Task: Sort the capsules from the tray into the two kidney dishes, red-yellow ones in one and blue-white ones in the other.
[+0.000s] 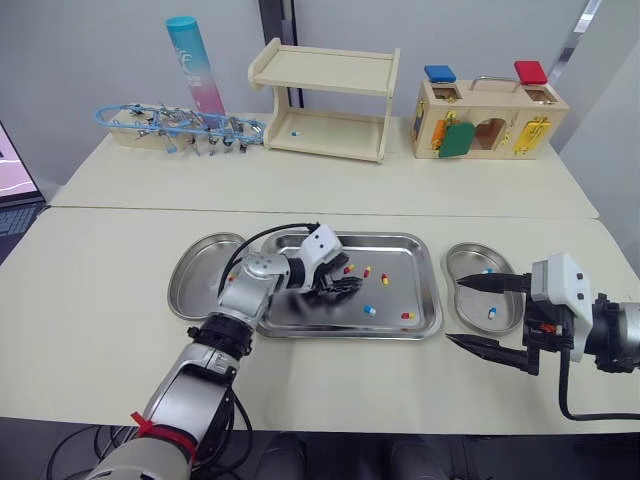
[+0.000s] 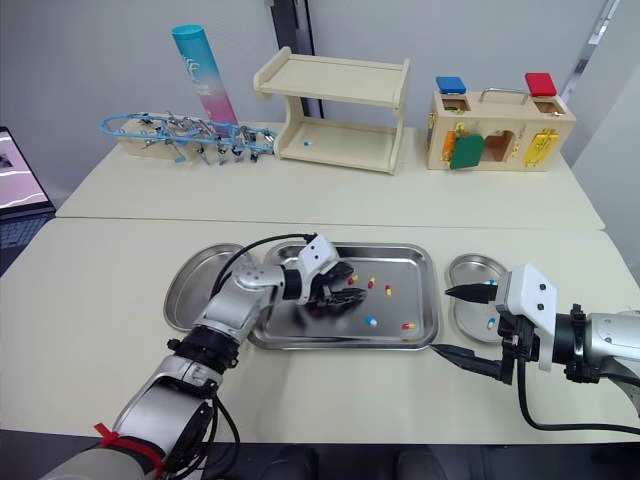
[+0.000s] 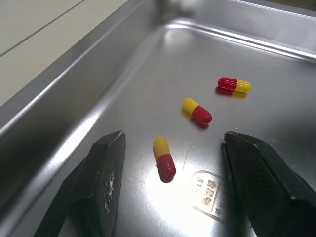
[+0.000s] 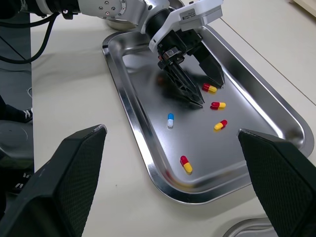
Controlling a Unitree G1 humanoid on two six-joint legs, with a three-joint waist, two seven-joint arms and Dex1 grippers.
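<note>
The steel tray (image 1: 420,325) holds several red-yellow capsules and one blue-white capsule (image 1: 369,310). My left gripper (image 1: 345,284) is low inside the tray, open, with its fingers on either side of a red-yellow capsule (image 3: 164,158). Two more red-yellow capsules (image 3: 197,110) lie just beyond it. Another red-yellow capsule (image 1: 408,316) rests near the tray's front right corner. The right kidney dish (image 1: 465,262) holds two blue-white capsules (image 1: 491,313). My right gripper (image 1: 455,311) hangs open beside that dish, holding nothing. The left kidney dish (image 1: 195,280) lies left of the tray.
At the back of the table stand a wooden shelf (image 1: 325,100) with one capsule on it, a wooden lock box (image 1: 490,120), a rack of instruments (image 1: 180,125) and a blue-pink tube (image 1: 195,65). A black cable (image 1: 262,236) arcs over the left arm.
</note>
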